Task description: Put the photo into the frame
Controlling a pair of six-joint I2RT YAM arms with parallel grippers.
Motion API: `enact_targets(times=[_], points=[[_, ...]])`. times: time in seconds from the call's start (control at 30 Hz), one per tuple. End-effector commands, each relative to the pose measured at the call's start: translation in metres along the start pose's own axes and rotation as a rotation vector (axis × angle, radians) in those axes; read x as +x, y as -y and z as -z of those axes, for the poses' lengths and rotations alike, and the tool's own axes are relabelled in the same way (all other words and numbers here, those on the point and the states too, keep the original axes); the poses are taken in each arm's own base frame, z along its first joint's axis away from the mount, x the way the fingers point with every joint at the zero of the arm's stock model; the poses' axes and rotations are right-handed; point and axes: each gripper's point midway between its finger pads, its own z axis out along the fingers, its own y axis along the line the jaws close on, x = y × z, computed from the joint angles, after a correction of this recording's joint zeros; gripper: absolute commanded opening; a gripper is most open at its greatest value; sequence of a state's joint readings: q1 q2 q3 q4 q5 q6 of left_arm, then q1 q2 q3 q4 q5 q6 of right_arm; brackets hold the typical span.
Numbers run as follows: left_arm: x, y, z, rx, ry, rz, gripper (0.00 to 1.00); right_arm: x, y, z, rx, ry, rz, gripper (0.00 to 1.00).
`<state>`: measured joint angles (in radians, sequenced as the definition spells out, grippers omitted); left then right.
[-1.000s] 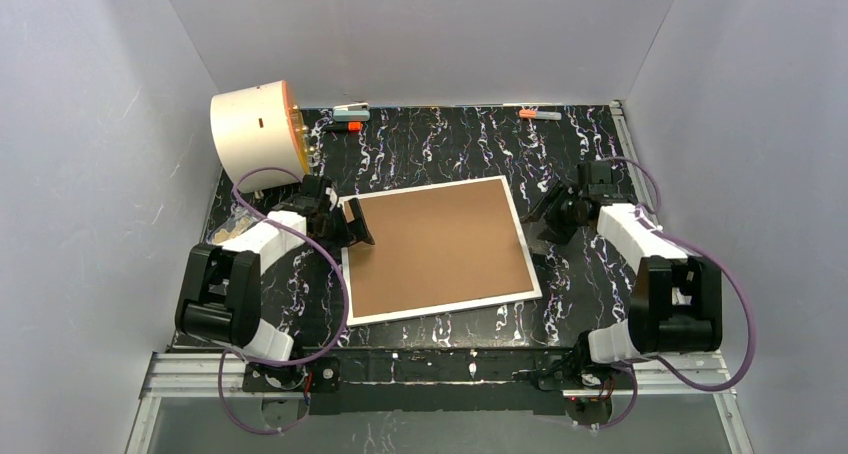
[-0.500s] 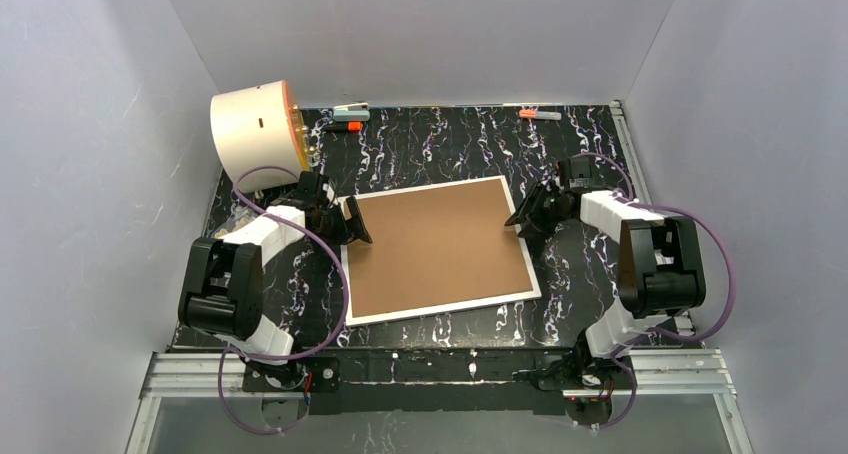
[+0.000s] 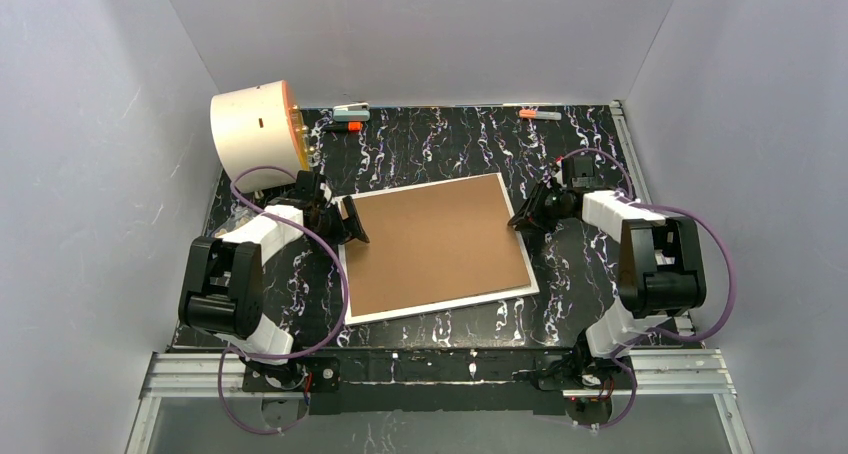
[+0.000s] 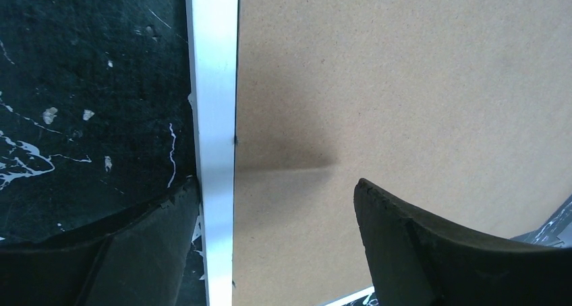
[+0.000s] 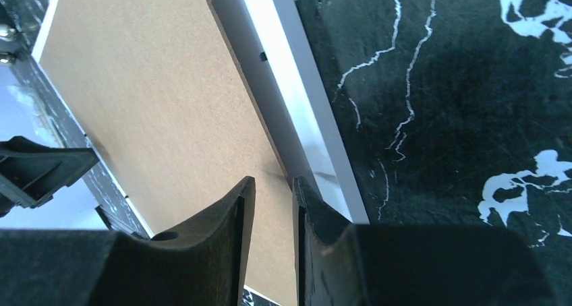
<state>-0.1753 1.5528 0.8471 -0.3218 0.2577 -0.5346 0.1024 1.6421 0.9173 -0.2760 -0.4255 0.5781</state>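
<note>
The frame (image 3: 440, 244) lies back-up on the black marbled table, a brown board inside a thin white rim (image 4: 216, 83). My left gripper (image 3: 352, 221) is open at the frame's left side. Its jaws (image 4: 276, 185) stand wide across the white rim, one finger over the table and the other over the brown board. My right gripper (image 3: 520, 219) is at the frame's right side. Its fingers (image 5: 273, 179) are a narrow gap apart, one over the board and one at the rim (image 5: 297, 90), with nothing seen between them. The photo is hidden.
A white drum with an orange rim (image 3: 255, 129) stands at the back left. An orange-capped marker (image 3: 345, 126) and a small clip-like tool (image 3: 350, 107) lie near it. Another marker (image 3: 540, 115) lies at the back right. Grey walls close in three sides.
My right gripper has swung in from the table to the frame's right side and narrowed its jaws. The frame has slid slightly left and back. The left jaws have closed in a little.
</note>
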Motion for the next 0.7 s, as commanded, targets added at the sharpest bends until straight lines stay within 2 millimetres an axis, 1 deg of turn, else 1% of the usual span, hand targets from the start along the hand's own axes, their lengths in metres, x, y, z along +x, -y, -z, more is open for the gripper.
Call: enact_targets(times=[0.0,0.13,0.3,0.4,0.5,0.67], points=[[0.014,0.005,-0.008,0.027,-0.068,0.011,0.81,0.023,-0.063,0.021,-0.284,-0.082,0.056,0.29],[0.013,0.005,-0.008,0.025,-0.064,0.014,0.81,0.026,-0.061,0.02,-0.294,-0.086,0.043,0.29],[0.012,0.003,-0.008,0.015,-0.062,0.016,0.81,0.035,-0.038,0.008,-0.206,-0.102,-0.007,0.29],[0.013,0.002,-0.009,0.01,-0.062,0.013,0.81,0.042,-0.03,0.005,-0.184,-0.112,-0.02,0.22],[0.011,0.002,-0.01,0.01,-0.064,0.008,0.8,0.048,-0.027,0.006,-0.177,-0.116,-0.014,0.13],[0.008,0.007,-0.013,0.031,-0.077,-0.008,0.78,0.057,-0.022,0.008,-0.147,-0.118,-0.002,0.09]])
